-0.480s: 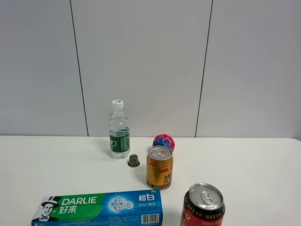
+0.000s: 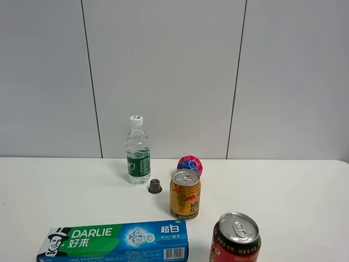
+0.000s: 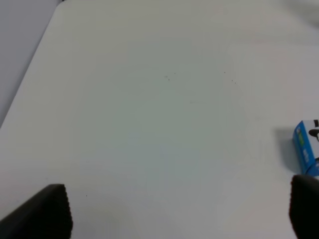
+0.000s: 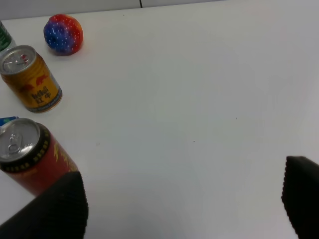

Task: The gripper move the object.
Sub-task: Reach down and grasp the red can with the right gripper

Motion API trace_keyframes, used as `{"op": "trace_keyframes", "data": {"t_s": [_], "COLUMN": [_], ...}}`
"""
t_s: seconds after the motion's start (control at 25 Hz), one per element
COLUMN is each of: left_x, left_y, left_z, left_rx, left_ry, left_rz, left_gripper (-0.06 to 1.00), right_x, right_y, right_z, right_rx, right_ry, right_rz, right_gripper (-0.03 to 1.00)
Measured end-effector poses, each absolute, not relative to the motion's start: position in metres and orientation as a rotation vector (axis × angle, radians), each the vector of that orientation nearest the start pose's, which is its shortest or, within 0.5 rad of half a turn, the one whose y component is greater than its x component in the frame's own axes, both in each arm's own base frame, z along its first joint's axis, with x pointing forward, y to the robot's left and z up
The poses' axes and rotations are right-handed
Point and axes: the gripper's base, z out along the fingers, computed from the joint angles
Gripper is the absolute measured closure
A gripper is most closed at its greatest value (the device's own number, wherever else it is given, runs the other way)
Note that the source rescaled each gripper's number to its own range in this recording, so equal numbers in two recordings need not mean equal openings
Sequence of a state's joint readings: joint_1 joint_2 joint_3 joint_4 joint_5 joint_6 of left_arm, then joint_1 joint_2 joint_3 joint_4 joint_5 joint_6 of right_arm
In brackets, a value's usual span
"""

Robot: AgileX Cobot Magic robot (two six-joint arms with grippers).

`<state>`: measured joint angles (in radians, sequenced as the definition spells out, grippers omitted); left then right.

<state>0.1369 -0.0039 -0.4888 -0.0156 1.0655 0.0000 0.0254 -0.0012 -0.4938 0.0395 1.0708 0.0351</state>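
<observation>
The red can [image 2: 235, 240], with a black upper band and silver pull-tab top, stands upright at the table's front edge, right of centre. In the right wrist view the red can [image 4: 30, 159] stands just beside one finger [image 4: 55, 209] of my right gripper [image 4: 179, 204], which is open and empty; the can is outside the jaws. My left gripper [image 3: 177, 206] is open and empty over bare white table. Neither gripper shows in the exterior high view.
A shorter gold can [image 2: 185, 194] stands behind the red can, with a red-blue ball [image 2: 190, 164], a small grey cap [image 2: 155, 186] and a water bottle [image 2: 138, 151] further back. A Darlie toothpaste box [image 2: 114, 240] lies at the front left. A wall backs the table.
</observation>
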Motion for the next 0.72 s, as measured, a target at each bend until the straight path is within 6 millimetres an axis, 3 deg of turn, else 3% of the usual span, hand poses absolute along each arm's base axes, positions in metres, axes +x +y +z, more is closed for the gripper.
{"op": "trace_keyframes", "data": {"t_s": [0.72], "left_x": [-0.0042], "left_y": [-0.0018], "left_z": [0.2738], "left_rx": [-0.140], "left_ry": [2.052], "left_rz": [0.066], "left_gripper": [-0.06], "right_x": [-0.0049], "right_y": [0.0030], "right_z": [0.2748], "right_rx": [0.008], "right_ry": [2.060], "right_rz": [0.085], "right_gripper": [0.27]}}
